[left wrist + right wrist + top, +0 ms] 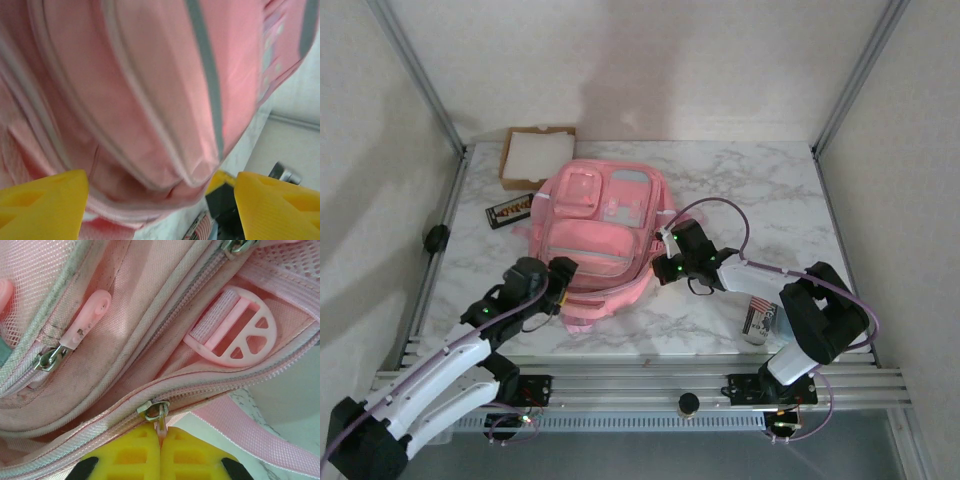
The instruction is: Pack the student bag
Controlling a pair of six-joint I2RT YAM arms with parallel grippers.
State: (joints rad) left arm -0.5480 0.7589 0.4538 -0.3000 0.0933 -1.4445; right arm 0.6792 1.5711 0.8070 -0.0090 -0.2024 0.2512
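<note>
Near the middle of the top view, the student bag (595, 240) lies flat on the marble table (750, 190) with its pockets facing up. The right gripper (670, 262) touches the bag at its right edge. Up close, its yellow fingers (130, 455) are pressed together on a thin pink zip pull (161, 428) at the bottom of the frame. A round pink buckle (235, 335) sits at the upper right. The left gripper (558, 290) is by the bag's lower left corner. Its yellow fingers (42, 205) are wide apart and hold nothing, with the bag just ahead. A striped can (758, 318) sits at the lower right. A cardboard box (537, 155) and a dark flat case (510, 210) are at the upper left.
</note>
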